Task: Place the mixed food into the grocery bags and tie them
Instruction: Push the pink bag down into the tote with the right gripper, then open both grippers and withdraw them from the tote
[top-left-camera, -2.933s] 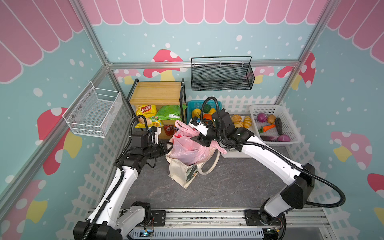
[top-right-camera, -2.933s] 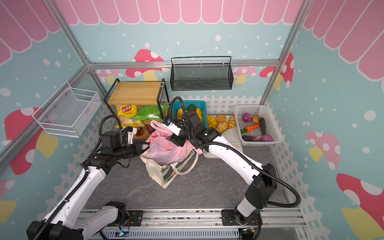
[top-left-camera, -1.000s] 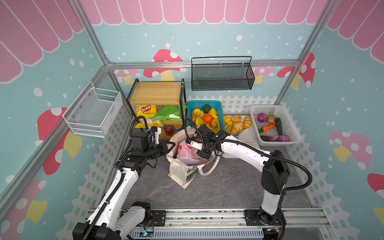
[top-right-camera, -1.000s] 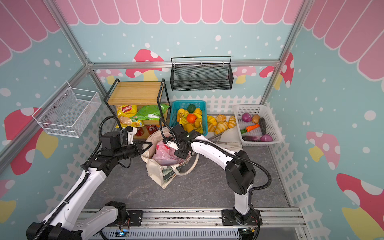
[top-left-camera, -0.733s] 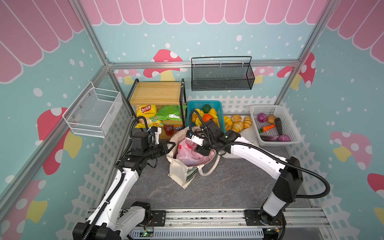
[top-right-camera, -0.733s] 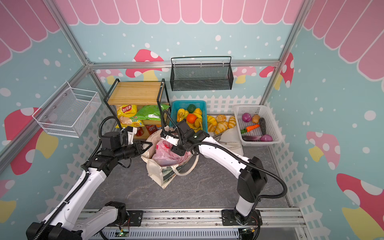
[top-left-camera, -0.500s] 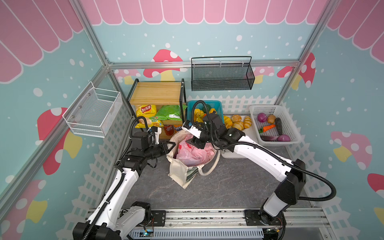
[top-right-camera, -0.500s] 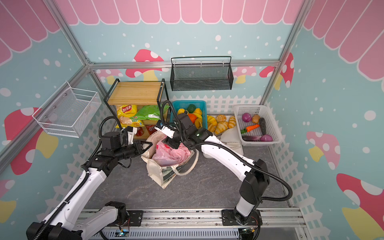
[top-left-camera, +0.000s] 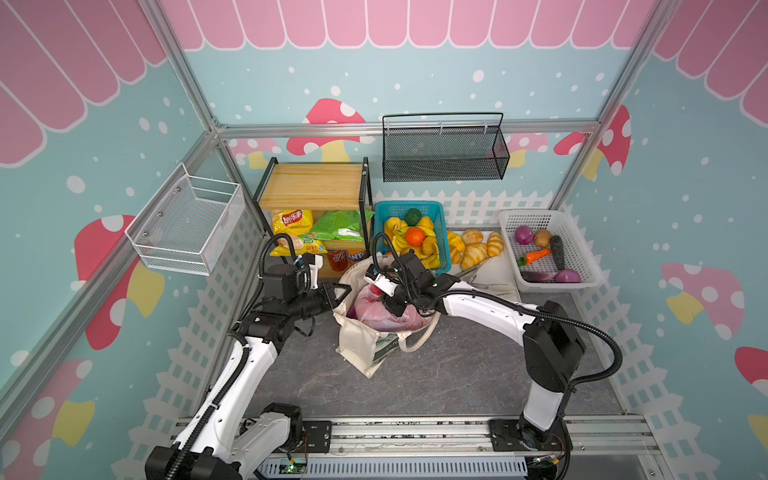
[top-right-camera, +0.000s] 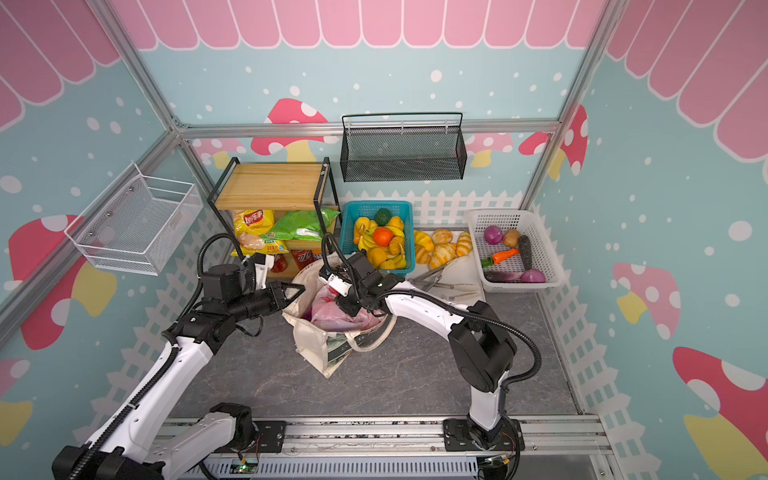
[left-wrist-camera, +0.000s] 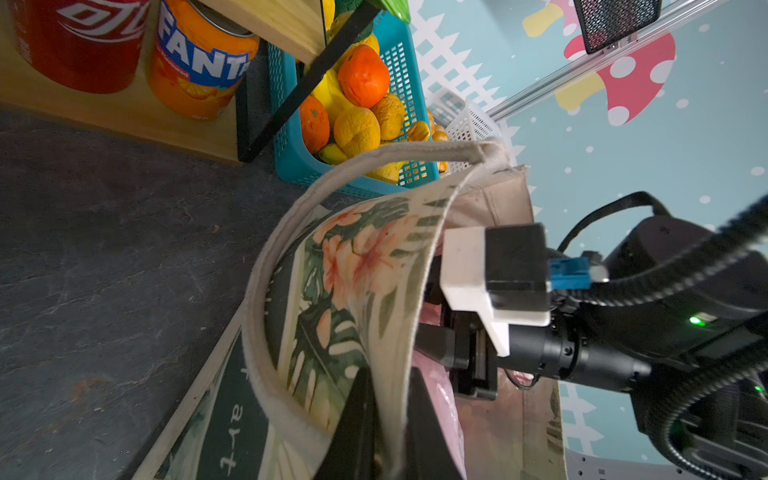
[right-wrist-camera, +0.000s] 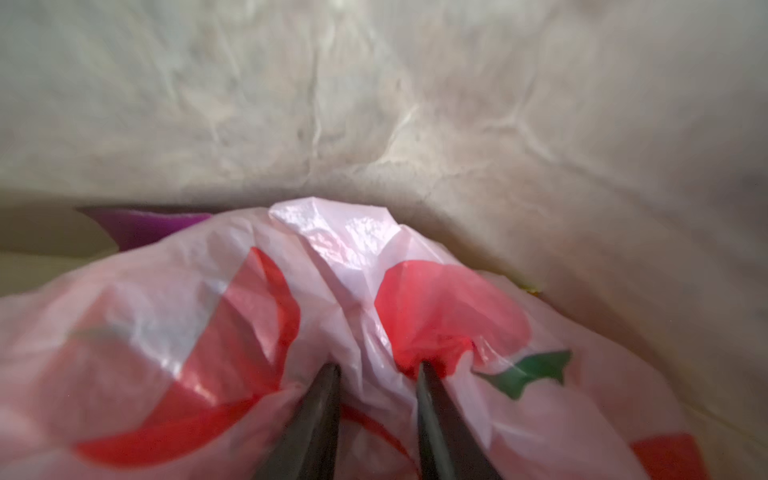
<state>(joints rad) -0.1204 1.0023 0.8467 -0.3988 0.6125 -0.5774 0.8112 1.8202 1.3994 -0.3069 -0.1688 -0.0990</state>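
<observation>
DESK: Two bags in play. How far along?

FIELD: Roughly midway, judging by the frame. Shows the pink plastic carrier lodged inside the cream canvas tote at centre, bulging with goods, with a sliver of purple packet wedged between carrier and tote wall.

DESK: And the grippers?

FIELD: Shows the left gripper, just left of centre, clamped tight on the tote's rim and pulling the mouth wide. Shows the right gripper sunk into the tote's mouth, fingers parted and pressed into the pink film, a fold bunched between them. Cannot tell whether pinched or merely pushed.

DESK: Left to do?

FIELD: Seemingly the tying: no knot to be made out anywhere, and the tote's handle loop hanging slack at the bag's lower right. Cannot tell what else lies hidden under the film, so possibly more packing too.
</observation>
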